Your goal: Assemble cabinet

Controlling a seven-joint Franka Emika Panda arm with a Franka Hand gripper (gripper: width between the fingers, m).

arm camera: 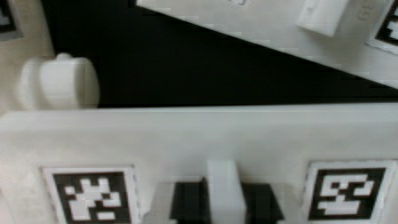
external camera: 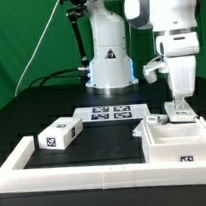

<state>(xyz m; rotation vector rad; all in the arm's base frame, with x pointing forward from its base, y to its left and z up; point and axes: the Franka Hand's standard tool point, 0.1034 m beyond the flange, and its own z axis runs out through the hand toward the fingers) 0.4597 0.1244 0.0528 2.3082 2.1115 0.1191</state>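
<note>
White cabinet panel [arm camera: 196,140] | hand [arm camera: 222,197] clamped on its raised tab | small box part [external camera: 58,136] well apart

We read no words or nos. — just a warning triangle [external camera: 109,54] on the robot base [external camera: 109,78]; b/w tags on marker board [external camera: 110,113] & small box part [external camera: 56,136].

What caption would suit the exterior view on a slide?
Gripper down at the cabinet; one box part lies apart.
</note>
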